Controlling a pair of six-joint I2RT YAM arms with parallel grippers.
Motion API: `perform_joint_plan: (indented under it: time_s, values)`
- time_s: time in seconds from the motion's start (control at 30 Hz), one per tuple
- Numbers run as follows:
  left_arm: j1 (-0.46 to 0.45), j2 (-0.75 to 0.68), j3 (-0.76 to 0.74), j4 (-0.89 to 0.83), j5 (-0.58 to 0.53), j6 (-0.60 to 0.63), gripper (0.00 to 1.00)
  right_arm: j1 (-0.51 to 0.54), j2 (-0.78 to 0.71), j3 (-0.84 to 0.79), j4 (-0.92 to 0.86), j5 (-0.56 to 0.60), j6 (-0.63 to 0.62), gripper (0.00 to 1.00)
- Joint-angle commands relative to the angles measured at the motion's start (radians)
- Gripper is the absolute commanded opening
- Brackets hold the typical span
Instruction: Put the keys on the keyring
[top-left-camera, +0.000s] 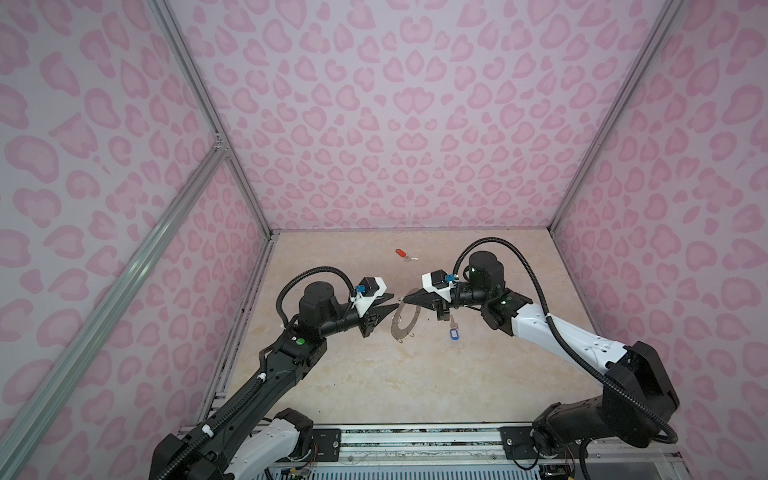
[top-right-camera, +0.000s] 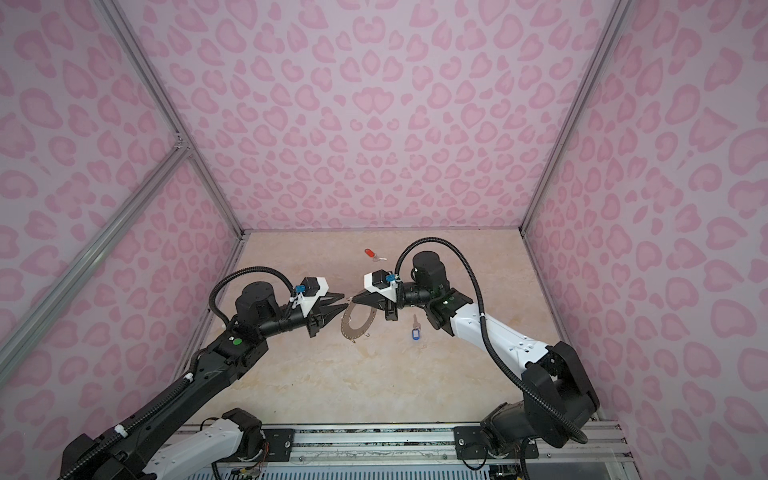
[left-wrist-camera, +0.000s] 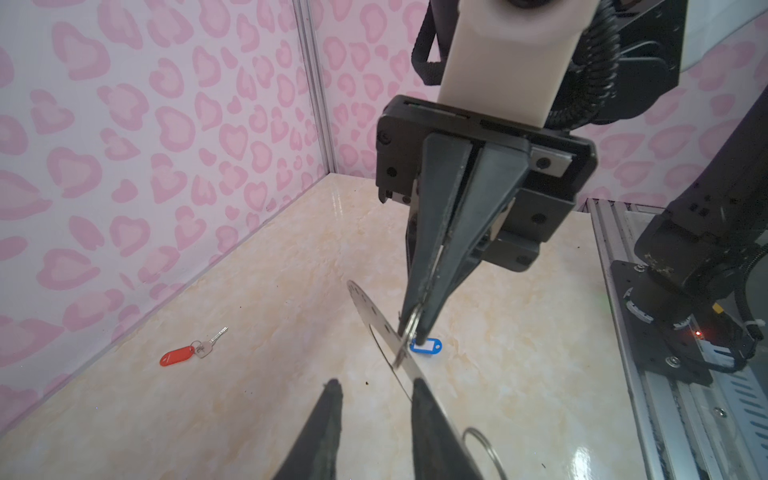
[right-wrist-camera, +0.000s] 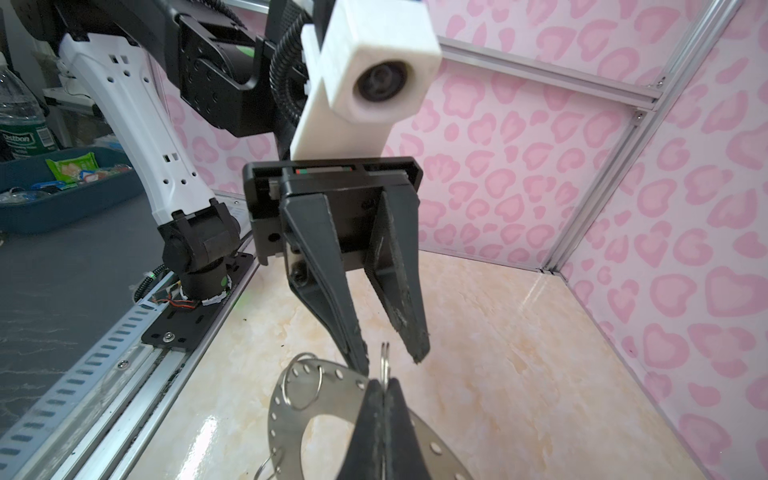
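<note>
The keyring (top-left-camera: 409, 333) (top-right-camera: 344, 322), a flat grey disc with rim holes and wire loops, hangs tilted above the table between both arms. My right gripper (right-wrist-camera: 384, 384) (top-left-camera: 405, 300) is shut on one wire loop (right-wrist-camera: 385, 359) at the disc's edge. My left gripper (left-wrist-camera: 374, 386) (top-left-camera: 395, 302) faces it with jaws open, one finger on each side of that loop and one fingertip (left-wrist-camera: 415, 386) against the disc (left-wrist-camera: 374, 320). The red-tagged key (top-left-camera: 401, 253) (left-wrist-camera: 178, 356) lies far back on the table. The blue-tagged key (top-left-camera: 453, 332) (left-wrist-camera: 428, 345) lies under the right arm's wrist.
Pink patterned walls close in the marble tabletop (top-left-camera: 374, 382) on three sides. An aluminium rail (top-left-camera: 415, 436) with both arm bases runs along the front edge. Another loose wire loop (right-wrist-camera: 301, 380) hangs from the disc.
</note>
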Motion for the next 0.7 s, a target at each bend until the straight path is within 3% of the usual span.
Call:
perform_joint_plan:
  time_s: [0.0,0.33,0.57,0.6,0.67]
  values:
    - [0.0,-0.002,-0.004,0.089,0.041,-0.033,0.3,0.006,0.007,0.0,0.075,-0.037,0.04,0.0]
    - [0.0,0.002,0.015,0.079,0.074,-0.027,0.25,0.014,0.027,0.012,0.092,-0.038,0.049,0.0]
    - [-0.005,0.009,0.05,0.041,0.083,-0.012,0.06,0.012,0.03,0.005,0.092,-0.034,0.054,0.0]
    - [-0.009,0.018,0.07,0.008,0.088,-0.01,0.04,0.009,0.028,0.003,0.083,-0.025,0.05,0.02]
    - [-0.02,0.037,0.113,-0.089,0.091,0.017,0.03,-0.005,0.021,0.0,0.068,-0.009,0.049,0.19]
